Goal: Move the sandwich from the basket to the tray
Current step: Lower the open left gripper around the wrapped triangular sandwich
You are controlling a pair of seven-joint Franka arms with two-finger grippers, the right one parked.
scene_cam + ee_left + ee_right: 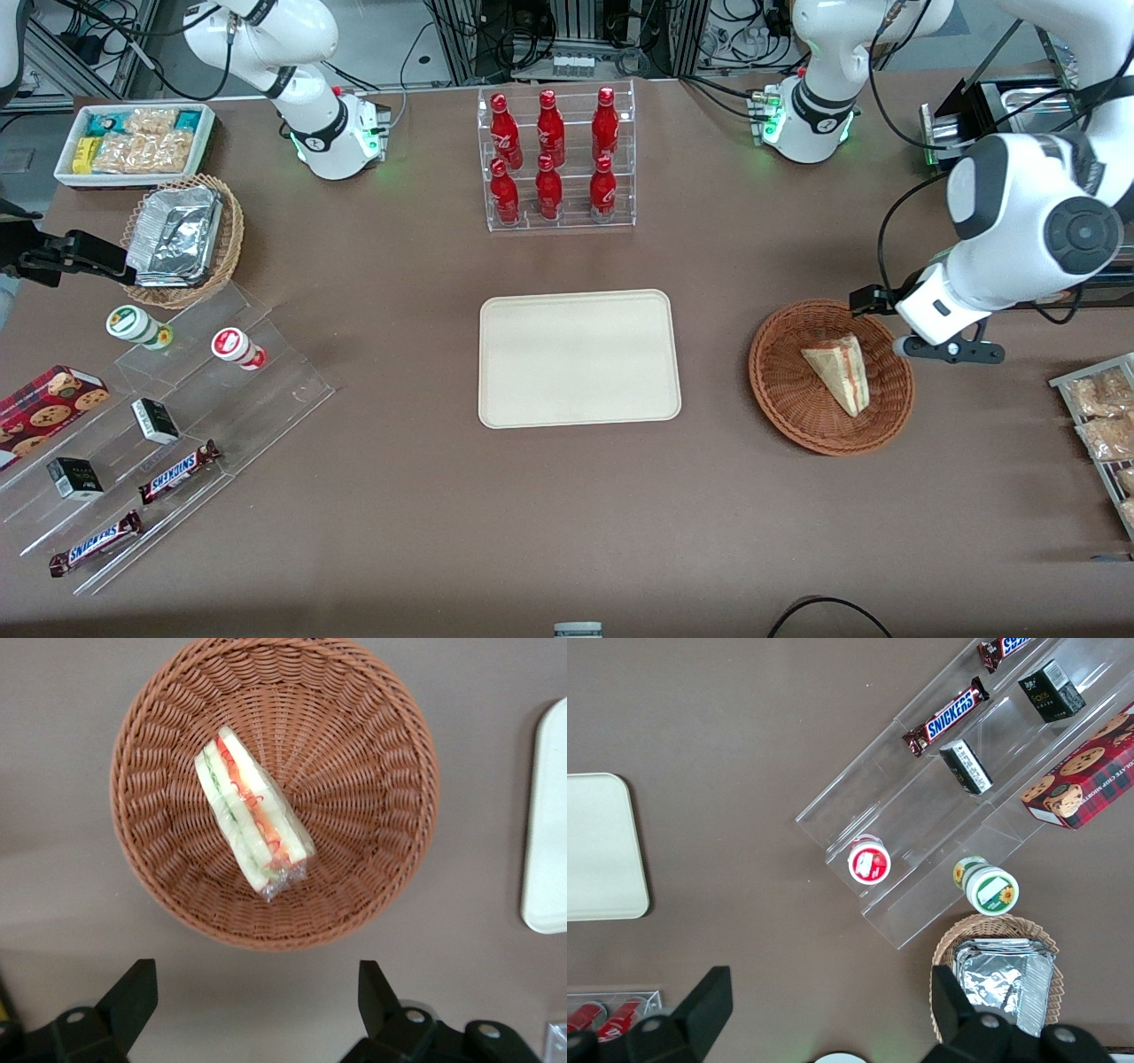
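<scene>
I hold end effector spread above basket rim — fingers wide to straddle sandwich lying inside. Tray bare on counter, beside basket — ready drop spot.

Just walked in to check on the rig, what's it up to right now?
The left arm is set to move a sandwich out of the reddish-brown basket onto the cream tray. Nothing is picked up yet: the sandwich lies in the basket and the tray is bare. The gripper hangs above the table just beside the basket's rim, on the working arm's end, fingers open and holding nothing. The tray sits mid-table, toward the parked arm's end from the basket.
</scene>
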